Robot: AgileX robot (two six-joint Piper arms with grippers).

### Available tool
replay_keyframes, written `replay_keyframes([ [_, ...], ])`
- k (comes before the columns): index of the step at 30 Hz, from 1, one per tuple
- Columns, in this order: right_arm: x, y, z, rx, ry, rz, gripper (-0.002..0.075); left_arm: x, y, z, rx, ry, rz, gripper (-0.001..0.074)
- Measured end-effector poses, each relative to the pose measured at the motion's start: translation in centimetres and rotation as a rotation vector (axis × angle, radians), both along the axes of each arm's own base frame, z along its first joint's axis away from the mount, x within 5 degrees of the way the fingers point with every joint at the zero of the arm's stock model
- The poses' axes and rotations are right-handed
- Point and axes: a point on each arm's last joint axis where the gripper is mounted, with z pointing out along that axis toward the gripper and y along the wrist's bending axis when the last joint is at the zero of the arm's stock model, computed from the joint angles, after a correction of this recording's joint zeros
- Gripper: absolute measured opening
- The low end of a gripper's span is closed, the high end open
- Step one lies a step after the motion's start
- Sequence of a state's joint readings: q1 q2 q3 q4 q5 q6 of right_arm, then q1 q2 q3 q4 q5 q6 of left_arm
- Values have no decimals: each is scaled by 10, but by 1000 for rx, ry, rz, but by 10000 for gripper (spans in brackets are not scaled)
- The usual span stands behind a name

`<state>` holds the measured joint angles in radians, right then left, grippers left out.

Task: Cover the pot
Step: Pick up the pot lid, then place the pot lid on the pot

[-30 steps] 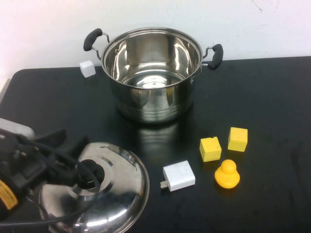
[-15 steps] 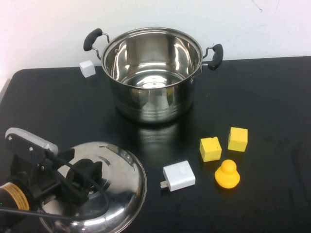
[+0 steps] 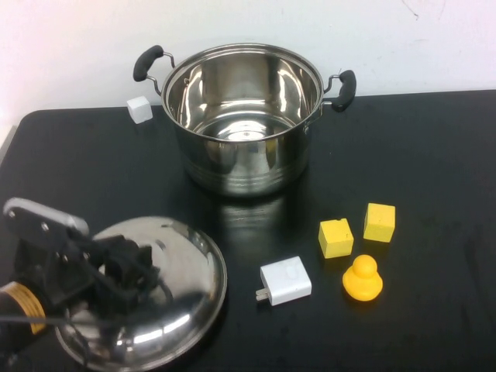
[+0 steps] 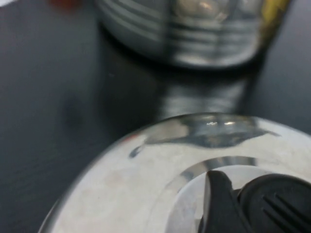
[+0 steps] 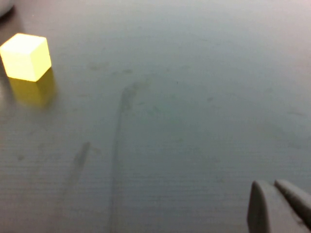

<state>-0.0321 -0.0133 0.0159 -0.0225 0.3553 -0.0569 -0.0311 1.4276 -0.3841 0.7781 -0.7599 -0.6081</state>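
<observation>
- The pot [image 3: 242, 116] stands open and empty at the back middle of the black table [image 3: 418, 147], its 2 black handles pointing out to either side.
- The lid [image 3: 174, 291] lies dome-up at the front left, well apart from the pot, with bare table between them.
- The left gripper [image 3: 128, 267] sits over the lid's centre, right where the knob [image 4: 272, 204] should be; the left wrist view shows a dark finger [image 4: 216, 204] pressed against that knob, so I judge it closed on the lid, though the grip itself is mostly hidden.
- Step in hand, as I read it: starting to lift the lid. The next move calls for raising it further, level, carrying it back and to the right over the pot's rim, and centring it before lowering.
- The right gripper [image 5: 279, 206] is out of the high view; its own camera shows the 2 fingertips together over bare table, holding nothing, with a yellow block [image 5: 25, 57] far off.
- Hard to make out: the knob in the high view, covered by the arm, and the lid's near edge, cut off.
- A white charger [image 3: 285, 280], a yellow duck [image 3: 362, 279] and 2 yellow blocks lie right of the lid, off the likely path.
</observation>
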Motion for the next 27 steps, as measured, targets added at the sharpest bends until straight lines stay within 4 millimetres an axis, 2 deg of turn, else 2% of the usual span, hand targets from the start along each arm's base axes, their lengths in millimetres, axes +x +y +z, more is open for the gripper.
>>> replay_keyframes([
  [2, 0, 0, 0, 0, 0, 0, -2, 4, 2, 9, -18, 5, 35, 319],
  [5, 0, 0, 0, 0, 0, 0, -2, 11, 6, 34, 0, -19, 83, 319],
  [11, 0, 0, 0, 0, 0, 0, -2, 27, 13, 111, -23, -122, 179, 319],
  [15, 0, 0, 0, 0, 0, 0, -2, 40, 7, 162, -43, -210, 113, 319],
  [19, 0, 0, 0, 0, 0, 0, -2, 67, -5, 201, -101, -234, -9, 319],
  [23, 0, 0, 0, 0, 0, 0, -2, 108, -22, 217, -105, -223, -79, 319],
  [27, 0, 0, 0, 0, 0, 0, -2, 144, -55, 215, -27, -241, -141, 319],
])
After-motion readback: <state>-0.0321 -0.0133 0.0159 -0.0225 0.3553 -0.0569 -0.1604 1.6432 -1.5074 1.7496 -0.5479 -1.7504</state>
